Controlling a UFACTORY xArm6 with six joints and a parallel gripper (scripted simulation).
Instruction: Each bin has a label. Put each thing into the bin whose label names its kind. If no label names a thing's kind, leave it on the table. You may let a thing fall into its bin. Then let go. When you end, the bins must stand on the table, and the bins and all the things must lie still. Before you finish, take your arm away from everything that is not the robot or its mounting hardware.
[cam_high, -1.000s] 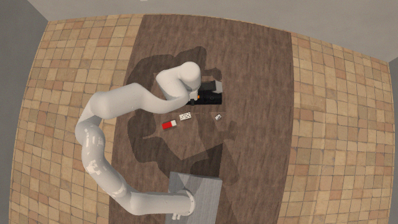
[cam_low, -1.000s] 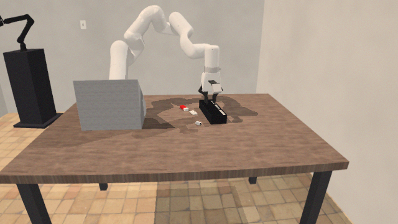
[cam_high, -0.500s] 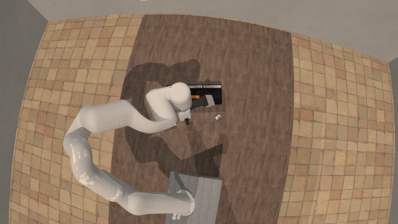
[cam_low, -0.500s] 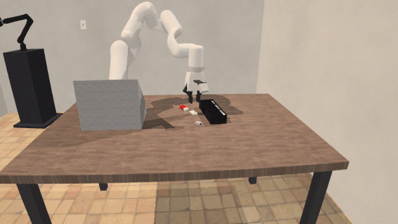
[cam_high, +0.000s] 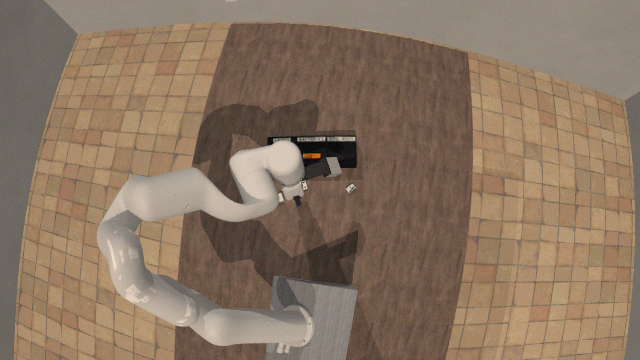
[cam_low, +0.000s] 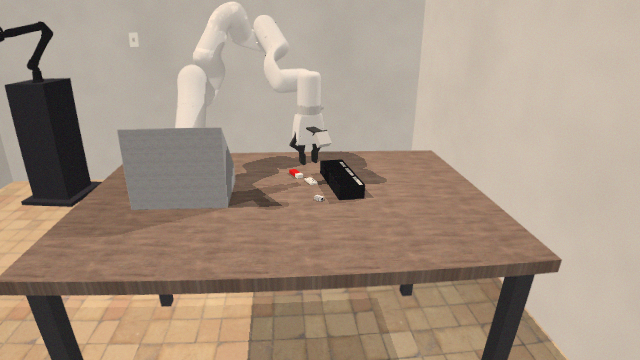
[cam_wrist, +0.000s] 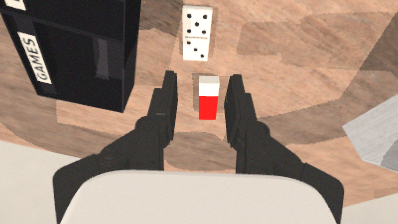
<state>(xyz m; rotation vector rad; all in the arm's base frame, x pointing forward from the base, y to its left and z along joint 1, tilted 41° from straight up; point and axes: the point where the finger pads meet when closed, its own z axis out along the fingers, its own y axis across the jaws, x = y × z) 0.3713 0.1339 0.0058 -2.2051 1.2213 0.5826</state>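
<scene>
Top view: white arm reaching from the grey base block (cam_high: 320, 310) at the near edge of the bench (cam_high: 400, 225) toward the bench's middle. Wrist covering much of the black row of bins (cam_high: 345, 150); an orange battery (cam_high: 312, 156) visible inside the middle bin. Domino (cam_high: 304, 185) showing just beside the wrist, a second small white piece (cam_high: 351, 188) lying apart toward the right edge. Red-and-white block hidden under the arm here.

Exterior view: pincer (cam_low: 308, 156) hanging above the bench surface, fingers pointing down, not touching it. Red-and-white block (cam_low: 296, 173) lying on the bench just below and slightly left of the fingertips. Domino (cam_low: 311, 181) next to it, between block and bins (cam_low: 345, 182); second small piece (cam_low: 318, 198) nearer the front edge.

Wrist view: pincer (cam_wrist: 198, 107) partly open, gripping nothing. Red-and-white block (cam_wrist: 208, 98) lying flat on the bench, centred in the gap between the two black fingers, clear space on both sides, no contact. White end of the block pointing away from the wrist, red end toward it. Domino (cam_wrist: 196, 33) lying past the fingertips, beyond the block. Bin labelled GAMES (cam_wrist: 42, 57) at upper left, well apart from the block.
</scene>
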